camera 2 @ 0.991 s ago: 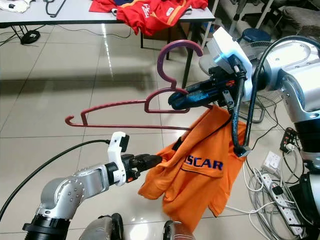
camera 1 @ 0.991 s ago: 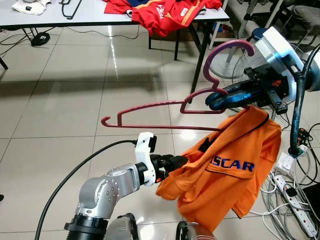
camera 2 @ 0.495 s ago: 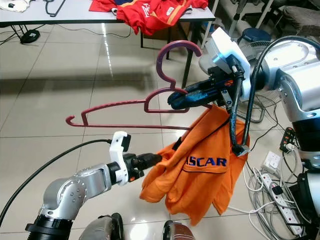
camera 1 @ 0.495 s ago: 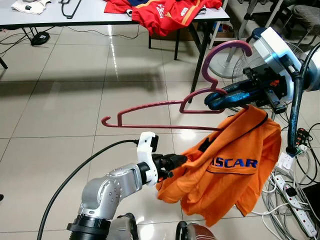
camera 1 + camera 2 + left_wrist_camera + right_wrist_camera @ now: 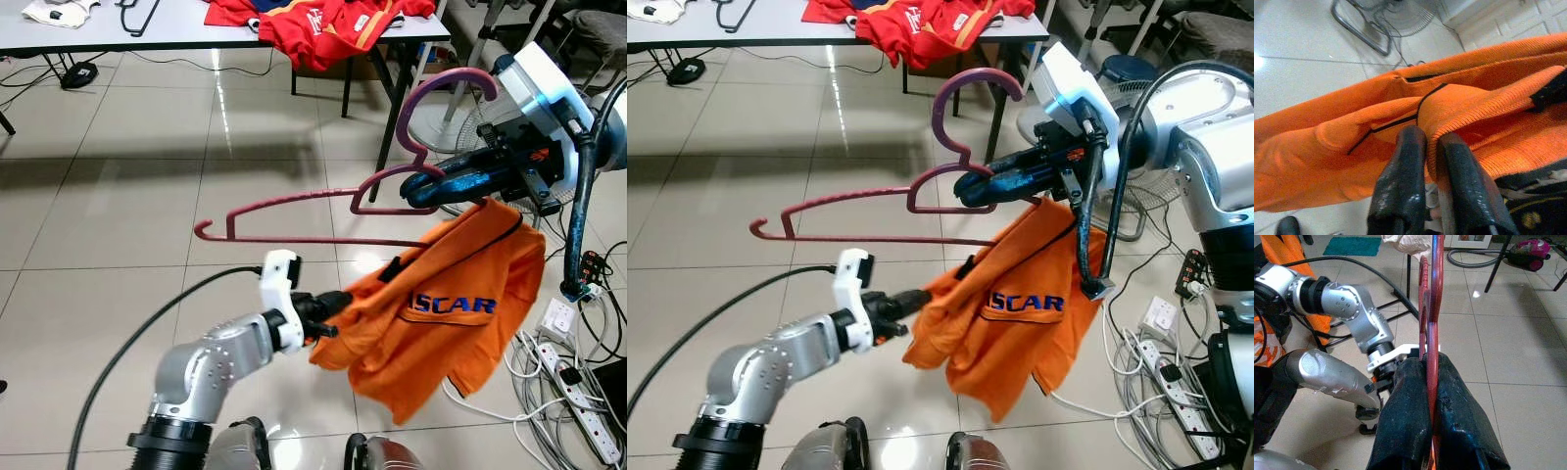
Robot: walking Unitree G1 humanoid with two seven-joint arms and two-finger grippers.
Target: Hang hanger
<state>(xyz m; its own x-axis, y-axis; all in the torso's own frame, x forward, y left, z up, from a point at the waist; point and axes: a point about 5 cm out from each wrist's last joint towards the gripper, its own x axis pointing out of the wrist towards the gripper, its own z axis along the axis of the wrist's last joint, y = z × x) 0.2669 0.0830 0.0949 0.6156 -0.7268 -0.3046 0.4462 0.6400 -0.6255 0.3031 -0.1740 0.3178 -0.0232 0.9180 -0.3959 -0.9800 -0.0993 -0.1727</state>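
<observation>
A dark red plastic hanger (image 5: 313, 201) is held in the air, hook upward, by my right gripper (image 5: 416, 190), which is shut on it below the hook; the right wrist view shows the hanger (image 5: 1432, 308) pinched between the fingers (image 5: 1408, 406). An orange shirt (image 5: 451, 304) with blue lettering hangs from the hanger's right shoulder. My left gripper (image 5: 338, 302) is lower and to the left, shut on the shirt's edge (image 5: 1425, 105) near a black-trimmed seam.
A white table (image 5: 176, 29) with red clothes (image 5: 323, 24) and a dark hanger stands at the back. A floor fan (image 5: 456, 122) is behind the right arm. Power strips and cables (image 5: 578, 392) lie on the tiled floor at the right.
My left gripper has barely moved, and the shirt hangs much as before. The hanger has barely moved in the right gripper.
</observation>
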